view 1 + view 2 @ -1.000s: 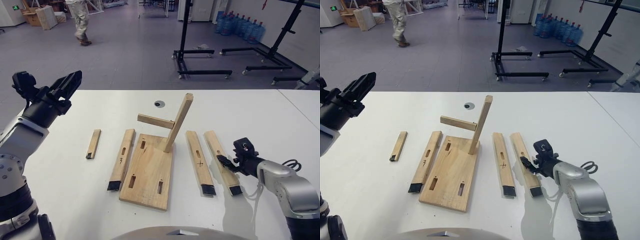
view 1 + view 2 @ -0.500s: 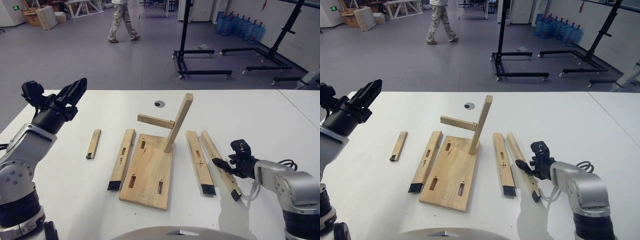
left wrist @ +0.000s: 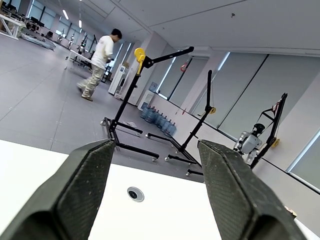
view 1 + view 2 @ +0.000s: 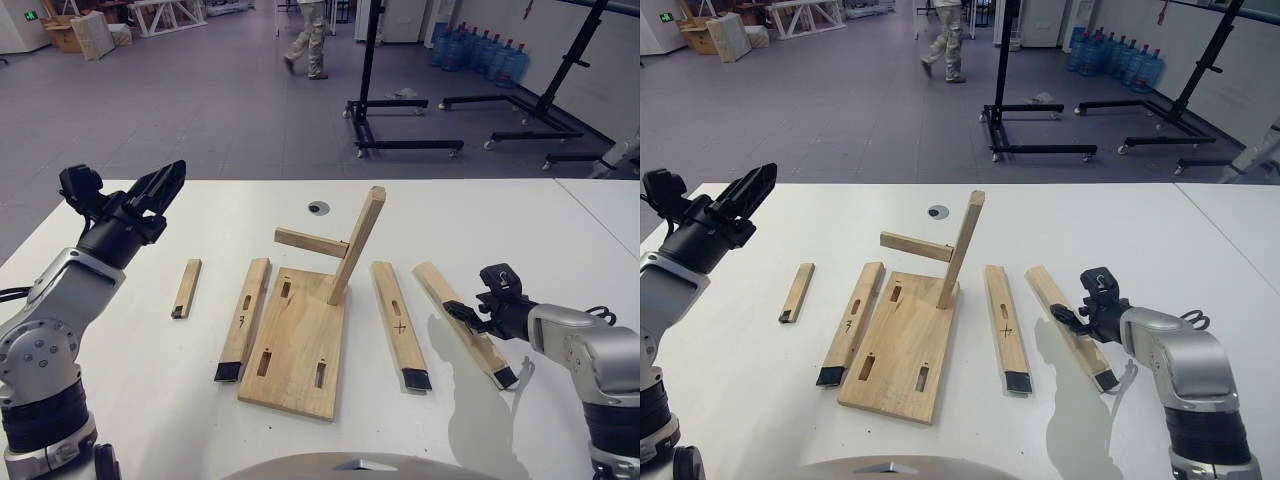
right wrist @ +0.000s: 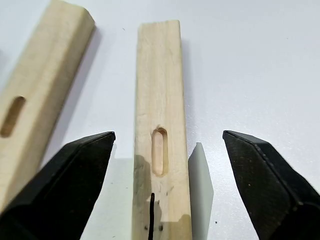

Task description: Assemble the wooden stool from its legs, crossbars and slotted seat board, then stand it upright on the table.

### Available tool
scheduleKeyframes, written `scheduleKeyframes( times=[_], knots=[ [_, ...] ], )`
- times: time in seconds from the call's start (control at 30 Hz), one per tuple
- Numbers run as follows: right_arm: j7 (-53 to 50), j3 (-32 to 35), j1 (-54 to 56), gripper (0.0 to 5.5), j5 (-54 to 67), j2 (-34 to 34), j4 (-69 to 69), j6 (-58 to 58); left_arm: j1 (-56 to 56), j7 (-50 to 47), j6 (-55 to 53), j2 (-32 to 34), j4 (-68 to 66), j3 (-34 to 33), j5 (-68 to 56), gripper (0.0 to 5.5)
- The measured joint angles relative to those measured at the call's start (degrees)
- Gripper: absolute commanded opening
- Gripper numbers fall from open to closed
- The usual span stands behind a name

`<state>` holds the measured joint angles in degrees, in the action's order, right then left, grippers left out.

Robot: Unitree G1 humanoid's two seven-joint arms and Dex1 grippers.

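The slotted seat board (image 4: pixel 295 340) lies flat mid-table. One leg (image 4: pixel 358 245) stands tilted in its far slot, with a crossbar (image 4: pixel 311 241) sticking out to the left. Loose legs lie at the board's left (image 4: pixel 244 318) and right (image 4: pixel 400 323). A third leg (image 4: pixel 465 323) lies angled farthest right. My right gripper (image 4: pixel 462 312) is open low over it, and its fingers straddle the slotted leg (image 5: pixel 159 150). A short crossbar (image 4: pixel 186 287) lies at the left. My left gripper (image 4: pixel 155 190) is open and raised over the table's left side, holding nothing (image 3: pixel 155 145).
A round hole (image 4: pixel 319 208) sits in the white table (image 4: pixel 520 230) behind the board. A seam to a second table (image 4: pixel 610 215) runs at the far right. Beyond the far edge is open floor with black stands (image 4: pixel 400 110).
My right gripper shifted to the right, and the right-most leg pivoted and slid right with it. My left gripper drifted inward toward the table's middle, staying open.
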<state>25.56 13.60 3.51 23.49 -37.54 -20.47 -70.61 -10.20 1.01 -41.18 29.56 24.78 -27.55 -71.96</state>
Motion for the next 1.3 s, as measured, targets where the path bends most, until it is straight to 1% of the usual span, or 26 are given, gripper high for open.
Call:
scheduleKeyframes(
  times=[0.1,0.2,0.27,0.57,0.7,0.73,0.77,0.8,0.97,1.2,1.27,1.3],
  knots=[
    [1.3,-0.6,-0.4,3.98,1.3,-1.4,-3.3,-1.5,0.7,-0.1,0.0,0.0,0.3,0.0,0.0,3.02],
    [1.6,-3.1,-4.0,3.98,1.2,-1.9,-4.9,-1.0,1.0,-0.2,0.1,0.0,0.8,0.0,0.0,3.02],
    [1.2,-4.4,-5.7,3.98,-0.3,-2.5,-4.9,1.1,1.1,-0.4,0.3,-0.1,0.9,0.0,0.0,3.02],
    [0.9,-6.0,-8.6,3.98,-2.8,-3.1,-1.1,6.3,1.3,-0.5,0.3,-0.1,1.2,0.3,0.0,3.02],
    [1.1,-6.0,-10.0,3.35,-2.8,-3.1,-1.1,8.6,1.5,-0.5,0.3,-0.3,1.3,0.8,0.0,3.02],
    [1.3,-6.0,-10.3,3.3,-2.8,-3.3,-0.9,9.4,1.6,-0.5,0.4,-0.4,1.3,0.8,0.0,3.02],
    [1.7,-6.0,-10.4,3.04,-2.8,-3.6,-0.5,9.9,1.6,-0.5,0.4,-0.4,1.3,0.8,0.0,3.02],
    [2.0,-6.1,-10.5,2.95,-2.9,-4.2,-0.1,10.2,1.6,-0.5,0.5,-0.4,1.3,0.8,0.0,3.02],
    [4.1,-6.8,-11.3,2.01,-3.3,-6.9,0.3,11.3,1.6,-0.4,0.7,-0.4,1.2,0.8,0.2,3.02],
    [6.1,-7.5,-11.8,2.01,-3.2,-8.9,0.2,11.9,1.6,0.0,0.7,-0.4,0.9,0.8,0.5,3.02],
    [6.1,-7.4,-10.8,2.01,-3.0,-8.5,0.7,11.7,1.5,0.1,0.7,-0.4,0.5,0.8,0.7,3.02],
    [5.9,-6.7,-9.0,2.01,-2.1,-6.8,1.9,11.3,1.1,0.2,0.7,-0.3,-0.2,0.8,0.8,3.02]
  ],
)
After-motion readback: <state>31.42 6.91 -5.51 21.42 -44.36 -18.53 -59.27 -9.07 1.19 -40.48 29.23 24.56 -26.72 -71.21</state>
